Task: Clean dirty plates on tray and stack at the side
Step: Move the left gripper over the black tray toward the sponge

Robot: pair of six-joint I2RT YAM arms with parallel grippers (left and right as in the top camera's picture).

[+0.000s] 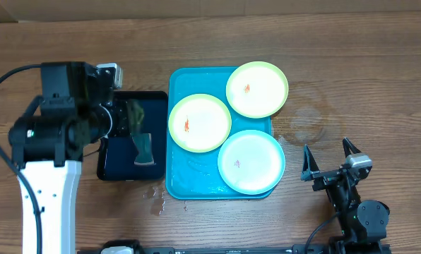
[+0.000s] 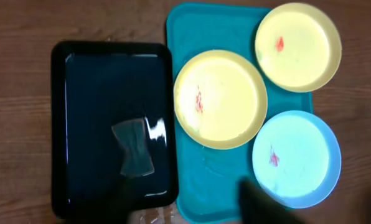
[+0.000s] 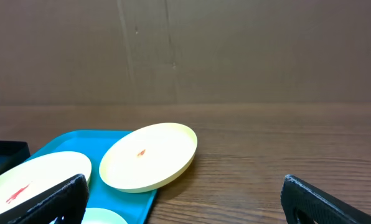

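Right jaws gape; wrist view alone shows plate (image 3: 149, 155) seemingly tilted.

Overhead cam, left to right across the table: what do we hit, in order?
Left arm → black tray → green plate at the left of the three → right tool, open. Skipped: the other green plate and the blue plate, which overlap left to right.
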